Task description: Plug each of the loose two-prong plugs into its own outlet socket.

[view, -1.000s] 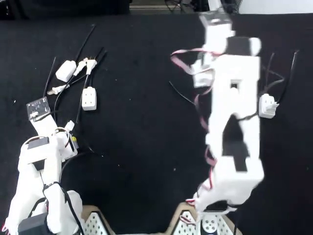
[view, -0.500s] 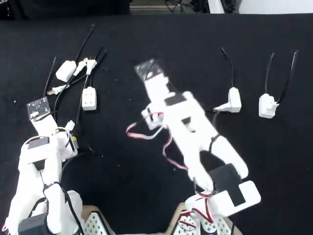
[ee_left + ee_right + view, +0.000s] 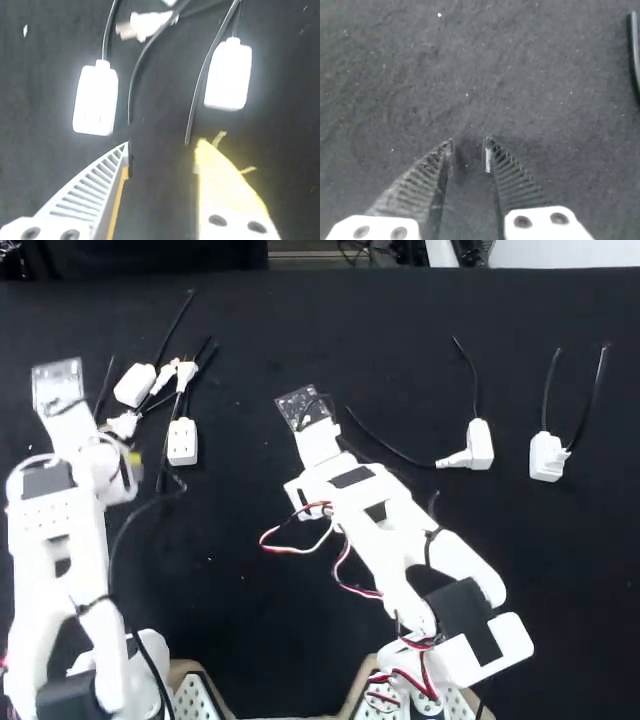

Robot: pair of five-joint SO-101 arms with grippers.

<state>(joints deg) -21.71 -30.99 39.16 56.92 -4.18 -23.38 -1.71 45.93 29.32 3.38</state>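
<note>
The right gripper (image 3: 468, 150) hangs low over bare black cloth (image 3: 520, 65), its ribbed fingers a sliver apart and holding nothing. This looks like a waiting posture, well away from any plug. The left gripper (image 3: 162, 145) seems to be the working one. Its jaws are spread wide with a black cord (image 3: 131, 100) running out between them, probably lined up to pick something from the cluster ahead. Just past its tips lies the nearer socket block (image 3: 96, 106), with a second socket block (image 3: 228, 76) beside it, both trailing cords away. Beyond them lies a loose two-prong plug (image 3: 145, 22), too smeared to make out its prongs. From above, the cords in that cluster cross, so I cannot trace which plug owns which cord. Toward the far right, an angled plug (image 3: 450, 460) appears seated in a side socket block (image 3: 480, 443). I cannot tell whether the end socket block (image 3: 545, 457) is filled.
</note>
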